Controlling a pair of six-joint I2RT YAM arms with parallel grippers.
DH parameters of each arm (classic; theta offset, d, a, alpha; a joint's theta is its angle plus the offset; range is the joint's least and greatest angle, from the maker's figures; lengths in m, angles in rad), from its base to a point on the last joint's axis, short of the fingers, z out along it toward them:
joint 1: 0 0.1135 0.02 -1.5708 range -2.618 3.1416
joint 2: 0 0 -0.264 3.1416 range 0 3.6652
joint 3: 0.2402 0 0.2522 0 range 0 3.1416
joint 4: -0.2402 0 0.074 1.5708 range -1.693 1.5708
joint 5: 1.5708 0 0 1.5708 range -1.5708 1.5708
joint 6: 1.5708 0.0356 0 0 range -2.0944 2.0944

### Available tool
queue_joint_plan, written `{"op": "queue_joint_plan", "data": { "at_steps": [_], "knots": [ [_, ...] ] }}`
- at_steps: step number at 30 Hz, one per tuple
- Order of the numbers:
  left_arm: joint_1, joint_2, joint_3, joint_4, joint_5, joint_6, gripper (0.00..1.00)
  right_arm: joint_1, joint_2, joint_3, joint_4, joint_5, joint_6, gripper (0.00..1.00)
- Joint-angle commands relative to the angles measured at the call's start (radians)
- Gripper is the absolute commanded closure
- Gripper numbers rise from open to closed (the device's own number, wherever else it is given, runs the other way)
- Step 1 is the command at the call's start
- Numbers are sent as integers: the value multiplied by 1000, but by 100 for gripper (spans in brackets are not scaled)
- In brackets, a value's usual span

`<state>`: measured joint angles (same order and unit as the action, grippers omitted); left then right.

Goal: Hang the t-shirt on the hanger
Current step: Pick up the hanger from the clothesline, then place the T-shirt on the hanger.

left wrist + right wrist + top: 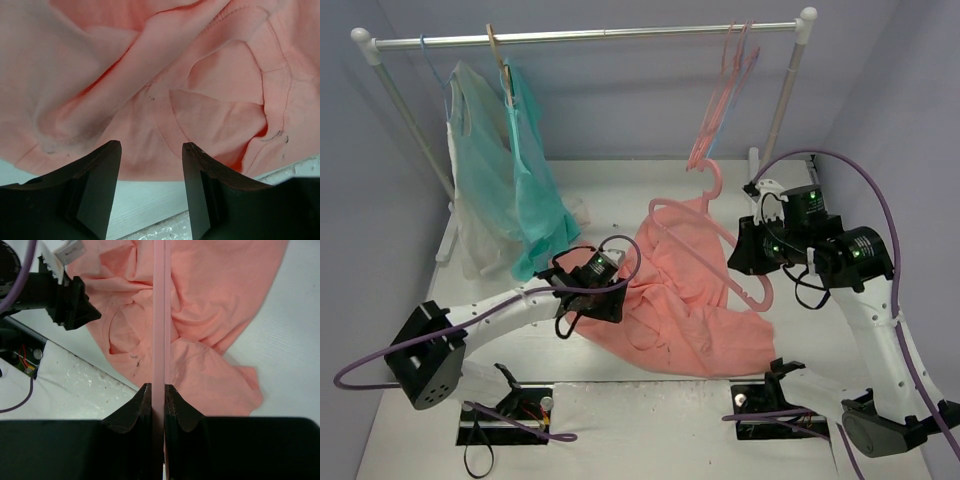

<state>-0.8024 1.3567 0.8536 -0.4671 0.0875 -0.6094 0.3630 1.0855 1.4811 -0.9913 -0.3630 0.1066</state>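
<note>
From above, a crumpled salmon t-shirt of soft fabric is seen spread on the white bench, between the two arms. A thick pink plastic hanger with a rounded hook is held up above its upper right part. The right gripper is clamped on the hanger's lower end. The left gripper is set at the shirt's left edge. Behind, a teal garment and a pale one are hung from a white rail, beside thin pink hangers.

At the left wrist, the black fingers are held apart with nothing between them, just short of folded cloth with stitched hems.

At the right wrist, the smooth straight hanger bar is pinched tightly between the jaws, with wrinkled fabric below.
</note>
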Motion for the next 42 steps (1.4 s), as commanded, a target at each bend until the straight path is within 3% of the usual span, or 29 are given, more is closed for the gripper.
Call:
{"op": "queue_joint_plan", "data": {
  "at_steps": [1,11,14,19,22,29,36,42],
  "knots": [
    [-17,25,-1,148,-65,-38,49,28,-19,-4,16,-36,2,100],
    [-21,156,24,245,-135,-53,49,62,-44,-18,-1,-21,13,100],
    [-21,191,38,245,-131,-53,54,63,-50,-19,-9,-21,15,100],
    [-23,225,29,249,-123,-67,87,67,-58,-21,-21,-21,15,100],
    [-21,202,45,217,-144,-58,100,76,-64,-16,-33,-30,13,100],
    [35,108,182,53,-187,68,100,100,-90,-7,-55,-76,-5,100],
    [198,136,361,-66,-6,172,100,109,-136,-38,-35,-97,-13,100],
    [233,220,505,-192,69,234,100,111,-157,-57,-14,-106,-19,100]
  ]
}}
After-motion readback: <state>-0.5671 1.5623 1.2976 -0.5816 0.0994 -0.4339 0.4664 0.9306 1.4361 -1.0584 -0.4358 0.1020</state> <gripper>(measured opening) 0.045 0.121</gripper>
